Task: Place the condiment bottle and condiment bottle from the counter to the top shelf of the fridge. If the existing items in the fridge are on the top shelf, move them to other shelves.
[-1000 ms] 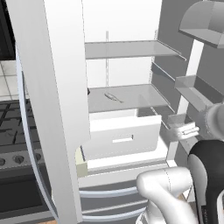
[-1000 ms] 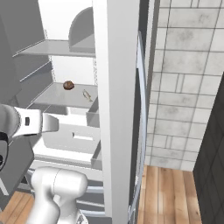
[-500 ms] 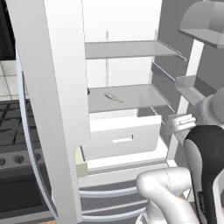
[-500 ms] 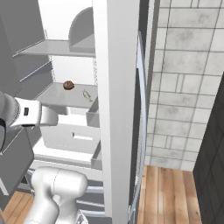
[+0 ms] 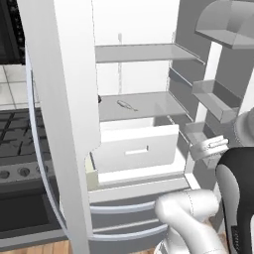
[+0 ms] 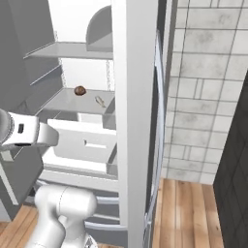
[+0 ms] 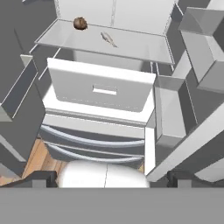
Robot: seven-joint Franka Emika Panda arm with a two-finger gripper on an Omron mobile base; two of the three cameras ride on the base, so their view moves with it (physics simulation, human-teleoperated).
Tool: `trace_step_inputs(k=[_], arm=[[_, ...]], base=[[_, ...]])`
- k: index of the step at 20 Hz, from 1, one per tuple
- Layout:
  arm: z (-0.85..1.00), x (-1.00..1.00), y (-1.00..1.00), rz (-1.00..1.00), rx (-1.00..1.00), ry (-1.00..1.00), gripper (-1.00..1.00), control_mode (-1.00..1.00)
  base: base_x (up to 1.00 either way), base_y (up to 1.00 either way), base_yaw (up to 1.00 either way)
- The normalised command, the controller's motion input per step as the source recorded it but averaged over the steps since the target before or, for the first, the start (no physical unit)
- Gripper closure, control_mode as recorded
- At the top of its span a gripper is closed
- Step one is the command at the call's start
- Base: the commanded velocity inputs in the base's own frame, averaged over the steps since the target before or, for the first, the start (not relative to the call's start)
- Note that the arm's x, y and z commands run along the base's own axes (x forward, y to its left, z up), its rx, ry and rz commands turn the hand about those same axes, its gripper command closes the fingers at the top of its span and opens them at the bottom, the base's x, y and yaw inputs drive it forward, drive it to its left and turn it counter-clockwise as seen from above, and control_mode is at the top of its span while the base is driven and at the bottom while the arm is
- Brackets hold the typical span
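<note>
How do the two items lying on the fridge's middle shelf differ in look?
The round item is brown and ball-like; the thin item is pale, long and slender. The round item sits near the shelf's back; the thin item lies farther forward. Both rest on the same middle shelf, apart.

A small brown item [image 7: 80, 23] sits near the back-left corner of a fridge shelf [image 7: 131, 46], above an open white drawer [image 7: 100, 89].
</note>
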Motion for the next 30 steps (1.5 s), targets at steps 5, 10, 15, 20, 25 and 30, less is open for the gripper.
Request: trace_step_inputs(k=[5,10,15,20,25,30], arm=[[0.0,0.0,0.0,0.0,0.0,0.0,-1.0,1.0],[0.0,0.0,0.0,0.0,0.0,0.0,-1.0,1.0],[0.0,0.0,0.0,0.0,0.0,0.0,-1.0,1.0],[0.0,0.0,0.0,0.0,0.0,0.0,-1.0,1.0],[0.0,0.0,0.0,0.0,0.0,0.0,-1.0,1.0],[0.0,0.0,0.0,0.0,0.0,0.0,-1.0,1.0]], base=[[-0.19,0.42,0.0],[-0.05,0.79,0.0],[-0.65,0.6,0.0],[-1.0,0.01,0.0],[-0.56,0.23,0.0],[-0.02,0.93,0.0]])
